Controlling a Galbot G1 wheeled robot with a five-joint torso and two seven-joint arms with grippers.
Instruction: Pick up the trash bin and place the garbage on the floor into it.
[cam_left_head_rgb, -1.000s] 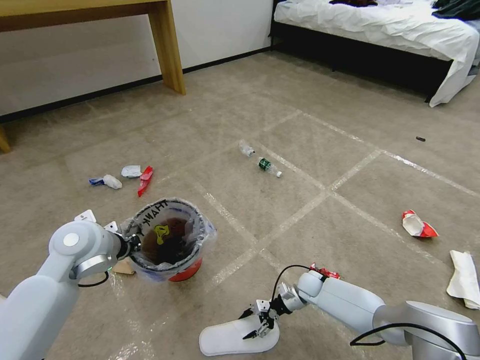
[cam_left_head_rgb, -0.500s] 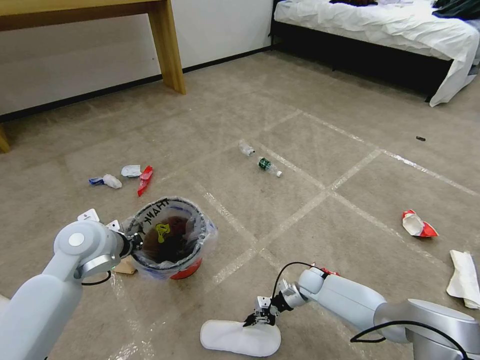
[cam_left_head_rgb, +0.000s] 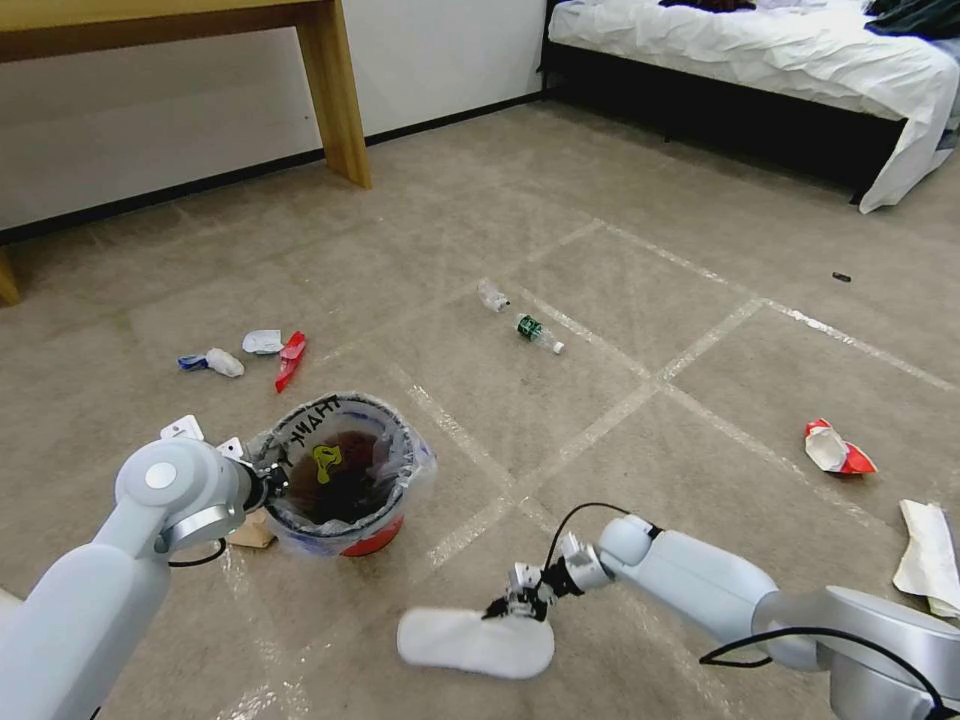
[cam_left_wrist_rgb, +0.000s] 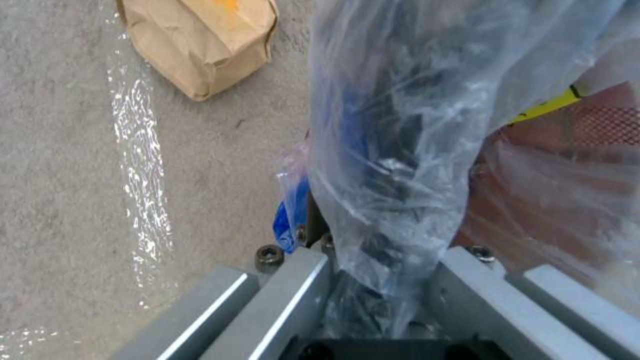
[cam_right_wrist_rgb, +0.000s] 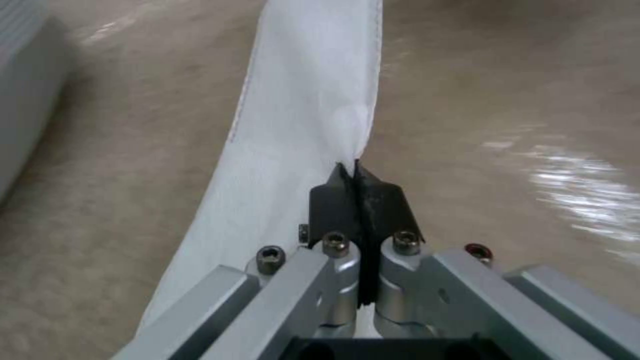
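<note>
One item is in play: the white slipper (cam_left_head_rgb: 475, 642), low and just left of centre in the head view, pinched at its far edge by the right end effector (cam_left_head_rgb: 517, 606). The right wrist view shows it plainly, black fingertips (cam_right_wrist_rgb: 333, 202) pressed together on the slipper's edge. The step in hand, I'd say, is carrying this piece of garbage to the bin.

Up and to the left, the trash bin (cam_left_head_rgb: 340, 475) sits in the lower left of the frame, red base showing under its clear liner, with the left end effector (cam_left_head_rgb: 268, 482) at its rim. The left wrist view shows the liner bunched between the jaws, so it's clamped on the trash bin's rim and bag. The next move calls for swinging the slipper left and up over that open mouth, clearing the rim before letting go; a flat floppy sole could drape on the edge.

Against the frame a second ago, the slipper has gone from lying flat under the end effector to hanging off the floor (cam_left_head_rgb: 620, 330).

Farther out: a red-and-white wrapper (cam_left_head_rgb: 836, 448) at right, a green-labelled bottle (cam_left_head_rgb: 535, 332) at centre, small litter (cam_left_head_rgb: 262, 352) at left, all waiting.
</note>
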